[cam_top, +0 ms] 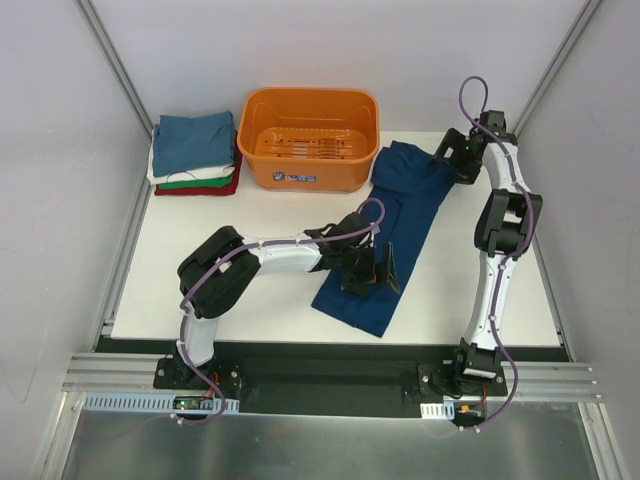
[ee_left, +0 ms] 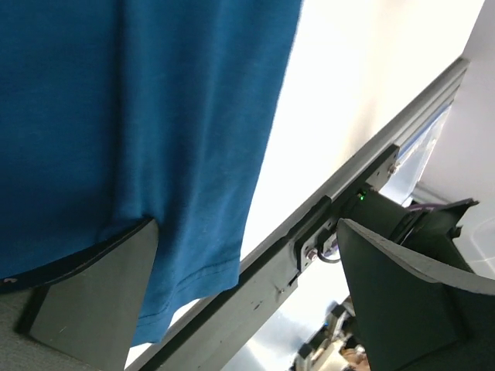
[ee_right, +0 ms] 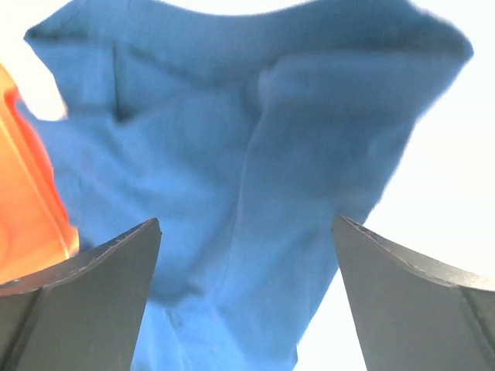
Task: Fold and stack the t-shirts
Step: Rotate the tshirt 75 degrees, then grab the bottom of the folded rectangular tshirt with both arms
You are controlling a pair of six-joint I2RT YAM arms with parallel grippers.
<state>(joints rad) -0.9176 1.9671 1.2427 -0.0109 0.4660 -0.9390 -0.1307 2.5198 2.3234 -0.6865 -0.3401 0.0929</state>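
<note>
A dark navy-blue t-shirt lies folded into a long strip, slanting from beside the basket down to the table's near edge. My left gripper is open over the strip's near part, its jaws straddling the hem. My right gripper is open just above the strip's far end, jaws wide apart with cloth showing between them. A stack of folded t-shirts, teal-blue on top of white, green and red, sits at the far left corner.
An orange plastic basket stands at the back middle, between the stack and the navy shirt; its side shows in the right wrist view. The table's near edge rail runs close by the left gripper.
</note>
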